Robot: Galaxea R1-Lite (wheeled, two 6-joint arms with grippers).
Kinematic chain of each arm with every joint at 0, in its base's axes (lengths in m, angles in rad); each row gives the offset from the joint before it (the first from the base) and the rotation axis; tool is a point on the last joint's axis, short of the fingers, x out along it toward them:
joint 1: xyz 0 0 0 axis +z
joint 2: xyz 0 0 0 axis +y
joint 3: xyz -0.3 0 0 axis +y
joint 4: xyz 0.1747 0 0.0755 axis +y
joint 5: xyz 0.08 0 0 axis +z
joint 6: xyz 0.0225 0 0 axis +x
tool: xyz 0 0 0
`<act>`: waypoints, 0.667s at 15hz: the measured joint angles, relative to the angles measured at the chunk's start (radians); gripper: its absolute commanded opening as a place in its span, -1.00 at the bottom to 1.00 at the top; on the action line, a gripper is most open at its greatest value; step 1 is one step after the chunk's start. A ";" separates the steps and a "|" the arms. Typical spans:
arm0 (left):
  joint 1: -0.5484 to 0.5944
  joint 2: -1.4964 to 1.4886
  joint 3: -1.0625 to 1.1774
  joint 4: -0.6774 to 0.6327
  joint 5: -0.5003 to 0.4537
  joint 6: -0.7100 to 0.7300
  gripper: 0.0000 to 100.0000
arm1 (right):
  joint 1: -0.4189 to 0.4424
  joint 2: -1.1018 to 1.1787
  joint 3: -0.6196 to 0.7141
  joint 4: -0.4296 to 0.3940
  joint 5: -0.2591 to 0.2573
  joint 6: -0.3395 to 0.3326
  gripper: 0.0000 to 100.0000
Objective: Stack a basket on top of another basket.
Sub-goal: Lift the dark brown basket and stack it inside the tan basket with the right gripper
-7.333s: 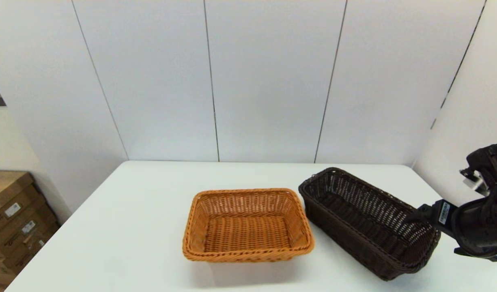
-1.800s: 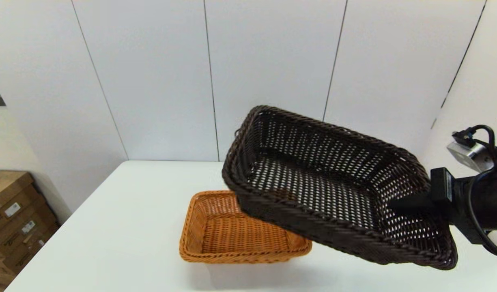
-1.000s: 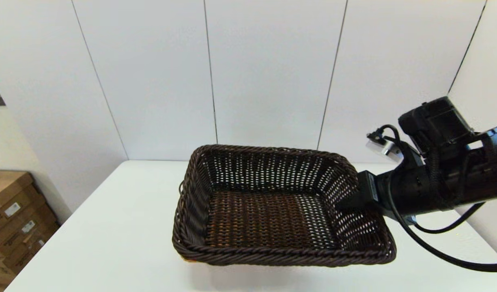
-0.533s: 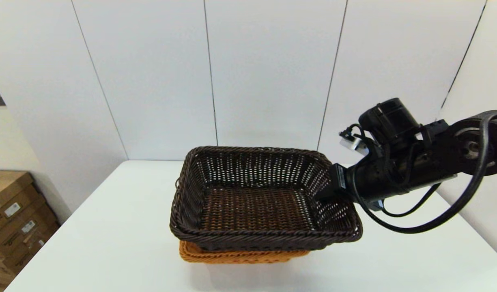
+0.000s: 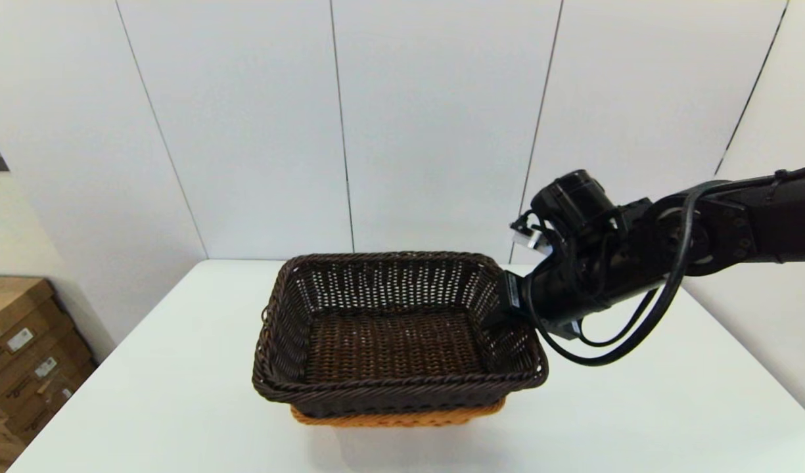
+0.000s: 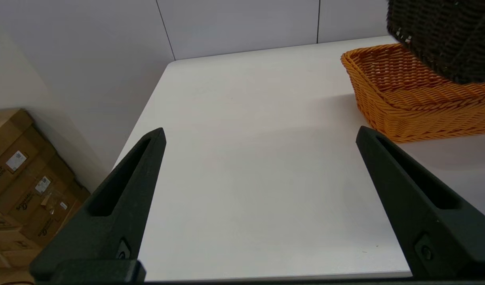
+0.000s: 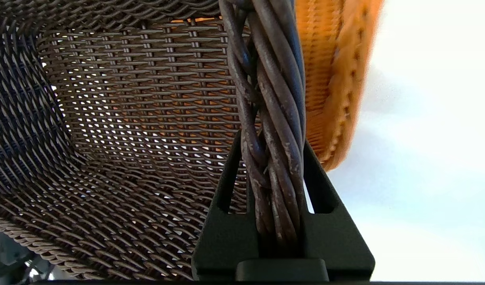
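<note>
Risking a lopsided seat: the dark brown basket (image 5: 395, 335), slightly larger than the orange-tan basket (image 5: 402, 415) beneath it, overhangs toward the robot's left and could tip or slide off if released before it settles square. Right pincer (image 5: 501, 315) clamped tight on the braided rim of the dark basket's right wall, the carrier hovering low over the tan one on the white surface (image 5: 639, 407); left pincer (image 6: 262, 134) spread wide, empty, idle over the surface's left part. Dark item: open-weave wicker, rectangular, nearly black, empty.

Dark brown woven basket (image 5: 389, 328); orange-tan woven basket (image 5: 402, 416); white table (image 5: 639, 407).
</note>
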 measured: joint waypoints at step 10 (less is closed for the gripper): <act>0.000 0.000 0.000 0.000 0.000 0.000 1.00 | 0.003 0.098 -0.141 0.088 -0.024 0.021 -1.00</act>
